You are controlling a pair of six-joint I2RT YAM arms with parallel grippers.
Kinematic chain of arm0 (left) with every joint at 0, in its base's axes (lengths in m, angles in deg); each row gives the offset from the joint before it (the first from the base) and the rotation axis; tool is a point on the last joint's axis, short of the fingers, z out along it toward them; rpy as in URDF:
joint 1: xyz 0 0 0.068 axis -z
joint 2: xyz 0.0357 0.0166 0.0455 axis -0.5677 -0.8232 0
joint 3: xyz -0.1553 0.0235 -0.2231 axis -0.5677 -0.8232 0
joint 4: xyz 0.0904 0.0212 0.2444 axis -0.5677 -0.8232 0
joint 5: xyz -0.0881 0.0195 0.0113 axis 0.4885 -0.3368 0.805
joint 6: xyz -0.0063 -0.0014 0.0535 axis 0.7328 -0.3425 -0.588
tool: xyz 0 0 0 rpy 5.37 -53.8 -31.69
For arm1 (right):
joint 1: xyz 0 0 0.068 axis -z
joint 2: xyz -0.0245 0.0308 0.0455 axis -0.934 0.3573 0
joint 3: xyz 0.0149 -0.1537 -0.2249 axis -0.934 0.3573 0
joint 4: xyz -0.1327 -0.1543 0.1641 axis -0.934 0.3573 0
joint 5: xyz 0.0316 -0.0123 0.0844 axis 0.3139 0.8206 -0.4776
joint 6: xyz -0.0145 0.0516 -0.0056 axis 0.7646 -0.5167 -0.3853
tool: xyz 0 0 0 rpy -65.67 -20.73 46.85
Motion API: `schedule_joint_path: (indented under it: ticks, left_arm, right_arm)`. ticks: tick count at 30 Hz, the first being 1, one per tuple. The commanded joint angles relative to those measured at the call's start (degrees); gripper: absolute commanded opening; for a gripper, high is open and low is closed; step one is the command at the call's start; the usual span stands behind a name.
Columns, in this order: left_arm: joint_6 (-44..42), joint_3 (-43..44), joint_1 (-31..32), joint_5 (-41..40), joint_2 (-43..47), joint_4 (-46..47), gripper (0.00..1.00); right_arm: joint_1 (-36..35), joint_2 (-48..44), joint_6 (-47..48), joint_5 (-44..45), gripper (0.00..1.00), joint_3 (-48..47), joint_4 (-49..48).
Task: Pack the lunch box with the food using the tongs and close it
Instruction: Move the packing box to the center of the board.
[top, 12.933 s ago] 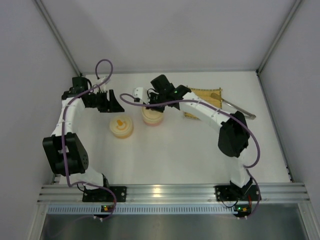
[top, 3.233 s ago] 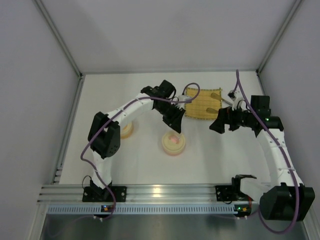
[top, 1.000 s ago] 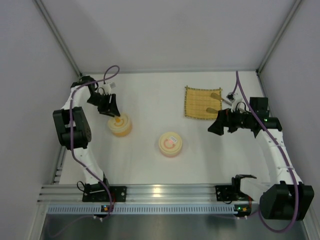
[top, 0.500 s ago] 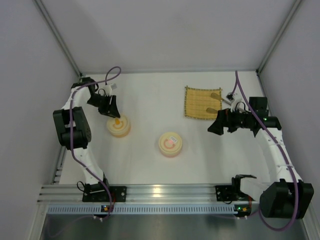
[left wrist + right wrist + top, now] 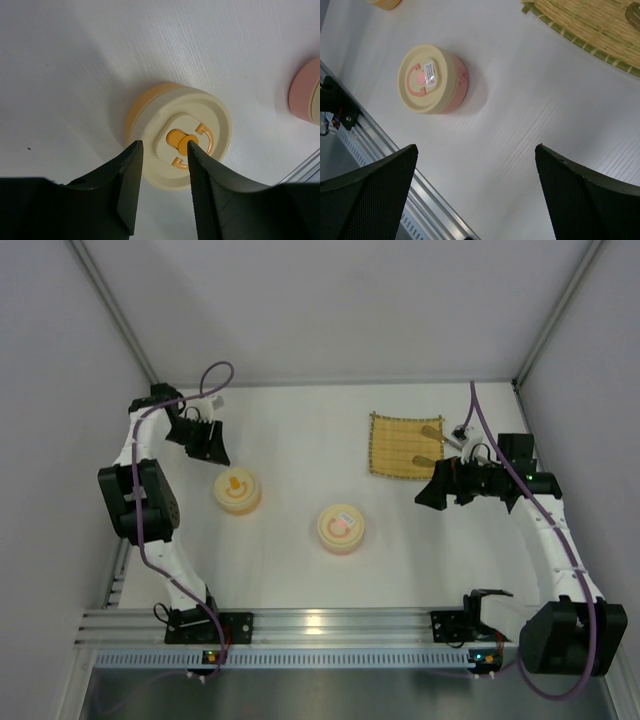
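Observation:
The lunch box shows as two round tubs with cream lids on. The orange tub point(image 5: 238, 490) has an orange knob point(image 5: 181, 141) on its lid. My left gripper point(image 5: 212, 450) hovers just behind it, open with a narrow gap and nothing between the fingers point(image 5: 163, 147). The pink tub point(image 5: 341, 528) stands mid-table, also lidded point(image 5: 432, 80). My right gripper point(image 5: 428, 495) hangs wide open and empty point(image 5: 476, 150) to the right of it. A short silver piece of the tongs point(image 5: 449, 440) shows by the mat; my right arm hides the remainder. The food is out of view.
A yellow bamboo mat point(image 5: 403, 447) lies at the back right, with two small olive-brown shapes on it that I cannot make out. Its corner shows in the right wrist view point(image 5: 590, 25). The metal rail point(image 5: 330, 625) runs along the near edge.
My left gripper has drawn back from over the orange tub's lid toward the far left, its jaws a little narrower. The right arm has moved to the right and its gripper has opened wide.

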Motion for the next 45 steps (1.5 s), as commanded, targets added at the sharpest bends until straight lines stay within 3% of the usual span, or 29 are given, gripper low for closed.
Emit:
schedule_joint_path:
  ticks: [1, 10, 18, 31, 34, 43, 45]
  left_arm:
    - [-0.8, 2.9, -0.6, -1.3, -0.5, -0.6, 0.46]
    - [-2.4, 1.6, -0.6, -3.0, -5.7, 0.8, 0.45]
    - [-5.2, -6.3, 0.0, -2.5, -4.7, 2.1, 0.35]
    - [2.0, -26.1, 10.8, -0.8, 8.7, 9.9, 0.27]
    - [3.5, -29.8, 17.5, -1.9, 11.0, 12.3, 0.26]
    - [4.8, -33.6, 21.1, -1.2, 13.2, 13.8, 0.25]
    - [5.1, -34.3, 21.7, -1.7, 13.9, 14.0, 0.29]
  right_arm:
    - [0.9, -0.3, 0.4, -1.8, 0.99, 0.3, -3.1]
    - [0.9, -0.1, 0.5, -1.9, 0.99, 0.3, -3.1]
    - [0.9, 0.2, 0.5, -1.9, 0.99, 0.2, -3.1]
    - [0.9, 0.8, 0.1, -2.3, 0.99, -0.1, -3.6]
    - [0.9, 0.7, 0.1, -2.2, 0.99, 0.0, -3.6]
    - [0.9, 0.3, 0.5, -2.1, 0.99, 0.1, -3.1]
    - [0.9, 0.3, 0.5, -2.2, 0.99, 0.1, -3.1]
